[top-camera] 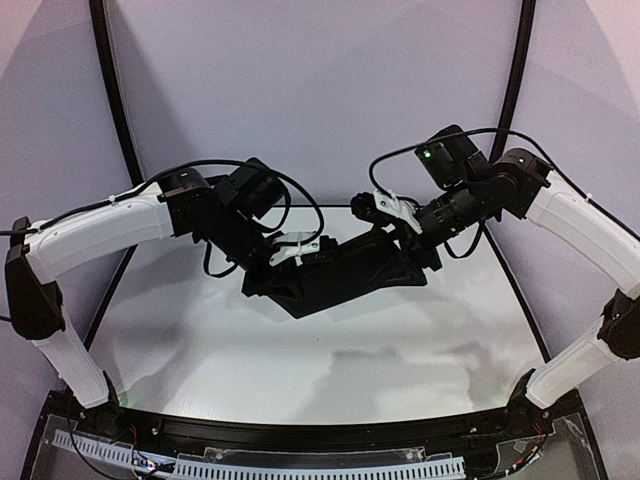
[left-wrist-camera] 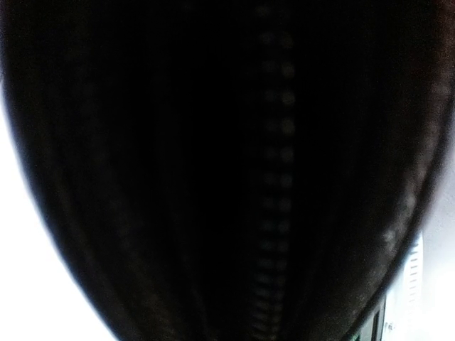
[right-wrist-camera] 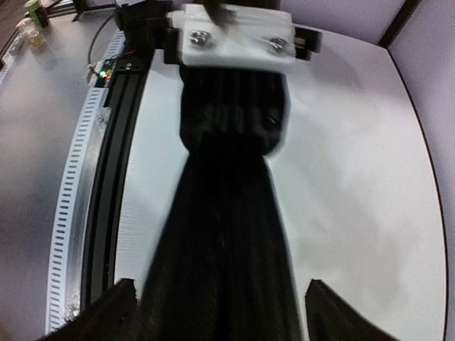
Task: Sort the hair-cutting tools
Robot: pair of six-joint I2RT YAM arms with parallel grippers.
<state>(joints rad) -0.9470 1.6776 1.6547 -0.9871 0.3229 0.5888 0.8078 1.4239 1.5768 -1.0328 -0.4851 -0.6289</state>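
A black zip case point(top-camera: 345, 272) hangs above the white table point(top-camera: 300, 360), stretched between both arms. My left gripper point(top-camera: 308, 252) is shut on its left end. In the right wrist view that gripper point(right-wrist-camera: 231, 35) pinches the far end of the case point(right-wrist-camera: 224, 234). My right gripper point(right-wrist-camera: 220, 302) straddles the near end, open, with a gap showing between each finger point(right-wrist-camera: 117, 312) and the fabric. In the top view the right gripper point(top-camera: 392, 222) sits at the case's right end. The left wrist view is filled by dark fabric and zipper teeth point(left-wrist-camera: 274, 177). The hair-cutting tools are out of view.
A slotted metal rail point(right-wrist-camera: 71, 206) and a black bar run along the table's near edge. Black frame poles point(top-camera: 110, 80) stand at the back left and back right point(top-camera: 515, 70). Small green items point(right-wrist-camera: 32, 11) lie beyond the rail, off the table.
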